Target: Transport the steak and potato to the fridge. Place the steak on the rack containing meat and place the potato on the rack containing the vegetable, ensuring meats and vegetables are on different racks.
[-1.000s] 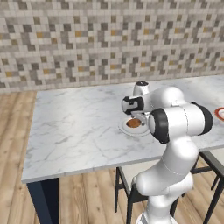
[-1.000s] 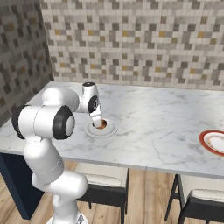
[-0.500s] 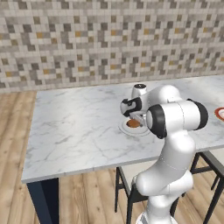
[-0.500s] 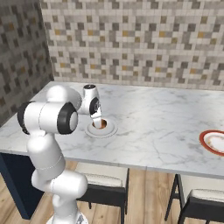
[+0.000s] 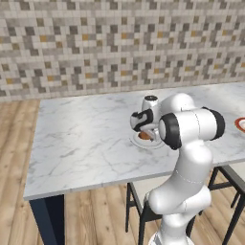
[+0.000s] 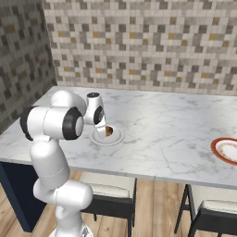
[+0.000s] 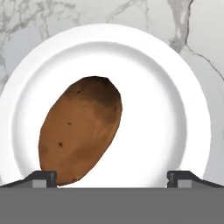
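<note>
From the left base view, the gripper (image 5: 145,134) hangs low over a white plate (image 5: 136,141) on the marble table (image 5: 86,143); the plate sits about halfway between the table's front and back edges, a bit toward its left end; something brown, the potato (image 5: 144,136), peeks out under the hand; a second plate with a red rim (image 5: 239,124) lies at the far right edge of the table, well apart.

From the right base view, the gripper (image 6: 102,130) points down at the white plate (image 6: 115,138); that plate is nearer the left end of the table (image 6: 176,134) here; the potato (image 6: 109,131) shows as a small brown lump just beside the fingers; the red-rimmed plate (image 6: 221,155) sits near the table's front right corner; what is on it is too small to tell.

In the hand view, the potato (image 7: 78,129) lies on the white plate (image 7: 175,105), off to one side of the middle, and it is tilted; the two fingertips (image 7: 41,177) stand wide apart and hold nothing; one tip is right by the potato's end, the other is over bare plate.

The step looks like picking up the potato; to do it well, I think the hand should slide over so the potato sits in the middle between the tips, and turn so the tips close across its narrow side; then go down slowly, stop before hitting the plate, and squeeze gently so the round potato does not roll or pop out.
</note>
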